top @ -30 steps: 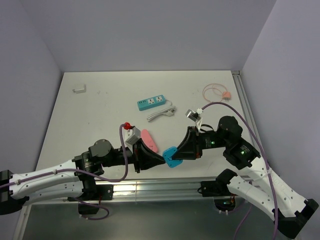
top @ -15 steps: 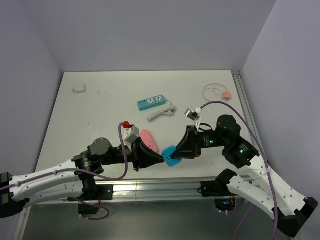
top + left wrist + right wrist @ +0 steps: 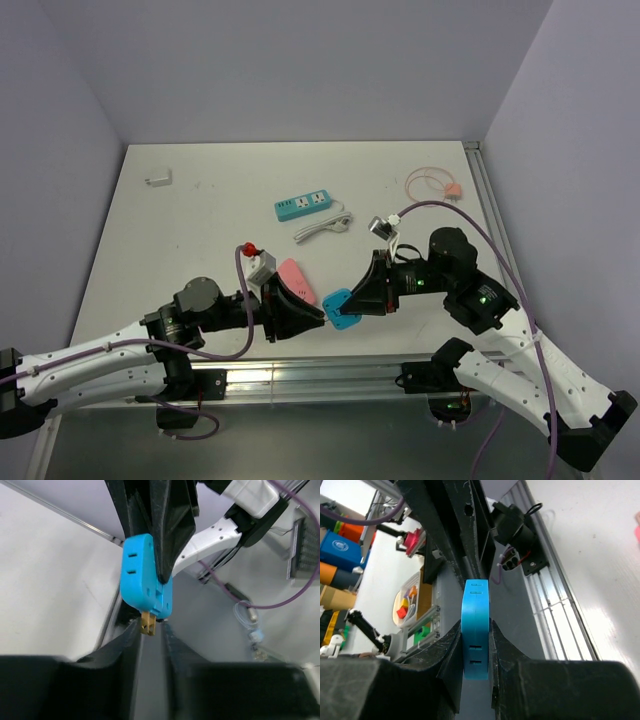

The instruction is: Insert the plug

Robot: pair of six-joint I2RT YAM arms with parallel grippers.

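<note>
A blue plug adapter (image 3: 340,308) hangs in the air over the table's near edge. My right gripper (image 3: 352,303) is shut on its flat sides, as the right wrist view (image 3: 475,626) shows around the adapter (image 3: 475,635). In the left wrist view the adapter (image 3: 145,577) points its brass prongs (image 3: 147,623) down at my left gripper (image 3: 150,626). The left jaws stand narrowly apart with the prong tips just between them; I see a small gap on one side. My left gripper (image 3: 322,316) meets the adapter from the left. The teal power strip (image 3: 304,205) lies mid-table.
A white plug with a coiled cord (image 3: 322,226) lies beside the strip. A pink object (image 3: 297,282) lies near my left wrist. A pink cable with an orange end (image 3: 440,186) is at the back right. A small white block (image 3: 158,180) is at the back left.
Both grippers have drifted slightly left and away from the near edge together. The adapter stays in the right gripper, with the left fingertips at its prongs.
</note>
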